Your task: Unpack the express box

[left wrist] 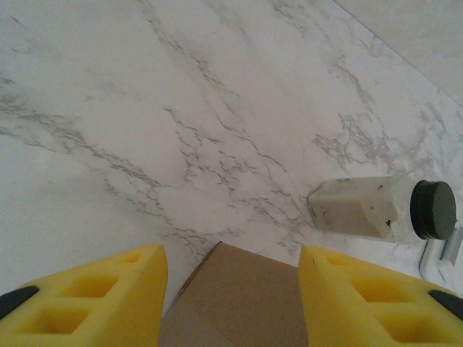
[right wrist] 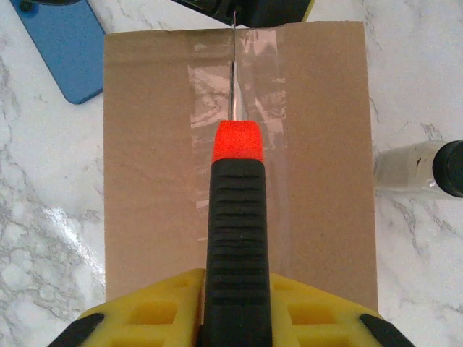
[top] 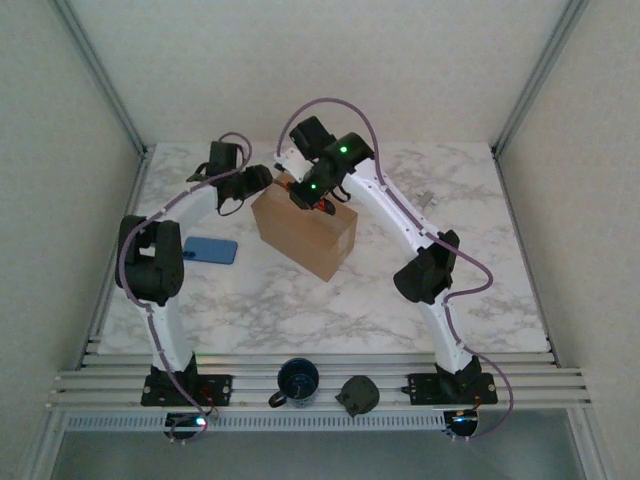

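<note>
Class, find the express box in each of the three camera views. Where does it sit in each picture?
Top external: the express box sits at the centre of the picture.
Left wrist: the box pokes in at the bottom edge, between the yellow fingers.
Right wrist: the box, taped top up, spans the centre.
Shared landmark: the black-capped bottle, right of the box in both wrist views.

The express box [right wrist: 159, 181] is matt brown cardboard, its seam under glossy clear tape [right wrist: 206, 94]. In the right tool [right wrist: 236, 318], between foam-like yellow pads [right wrist: 148, 314], the knife [right wrist: 236, 231] has a ribbed black plastic handle and thin metal blade. The desk [left wrist: 181, 108] looks like polished marble.
</note>
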Robot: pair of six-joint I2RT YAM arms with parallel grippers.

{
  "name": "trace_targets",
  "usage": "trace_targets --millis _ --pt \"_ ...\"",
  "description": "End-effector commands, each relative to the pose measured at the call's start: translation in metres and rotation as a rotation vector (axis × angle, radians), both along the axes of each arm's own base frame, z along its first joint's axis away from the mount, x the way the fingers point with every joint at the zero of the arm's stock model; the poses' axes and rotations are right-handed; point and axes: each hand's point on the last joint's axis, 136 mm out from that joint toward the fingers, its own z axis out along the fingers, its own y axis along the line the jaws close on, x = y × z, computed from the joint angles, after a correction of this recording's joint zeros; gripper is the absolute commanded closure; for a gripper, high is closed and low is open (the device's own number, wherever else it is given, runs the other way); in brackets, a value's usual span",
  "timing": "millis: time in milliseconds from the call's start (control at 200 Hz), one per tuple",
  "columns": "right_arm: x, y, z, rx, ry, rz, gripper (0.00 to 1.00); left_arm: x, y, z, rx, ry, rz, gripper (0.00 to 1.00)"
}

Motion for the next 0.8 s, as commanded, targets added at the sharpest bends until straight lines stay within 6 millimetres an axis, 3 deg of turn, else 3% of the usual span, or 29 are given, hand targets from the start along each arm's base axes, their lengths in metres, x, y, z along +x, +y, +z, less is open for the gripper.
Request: trace_targets --millis 0,130,145,260,456,586,701,796 --pt "-0.004 -0.017 0.029 -0.002 -0.054 -0.036 1.0 -0.005 -0.007 -0.002 0.002 -0.002 -0.027 0.5" --pt "-0.005 -0.023 0.029 -0.025 -0.06 -0.052 1.0 -0.01 0.002 0.001 0.039 0.0 0.011 0.5" --pt "-0.012 -0.015 0.028 -0.027 -0.06 -0.032 1.0 -0.01 0.004 0.003 0.049 -0.002 0.019 0.5" --pt "-0.013 -0.01 0.023 -0.035 -0.061 -0.019 1.0 -0.011 0.025 0.013 0.123 -0.001 0.085 0.5" --pt "-0.013 0.001 0.014 -0.036 -0.058 0.025 1.0 -0.02 0.056 0.056 0.17 -0.057 0.176 0.51" --pt "-0.011 0.004 0.011 -0.034 -0.063 0.032 1.0 -0.038 0.055 0.082 0.162 -0.07 0.16 0.51" --pt "-0.009 0.009 0.011 -0.018 -0.069 0.045 1.0 -0.058 0.048 0.086 0.151 -0.052 0.131 0.48" --pt "-0.006 0.012 0.006 -0.021 -0.075 0.047 1.0 -0.075 0.043 0.086 0.129 -0.041 0.109 0.39"
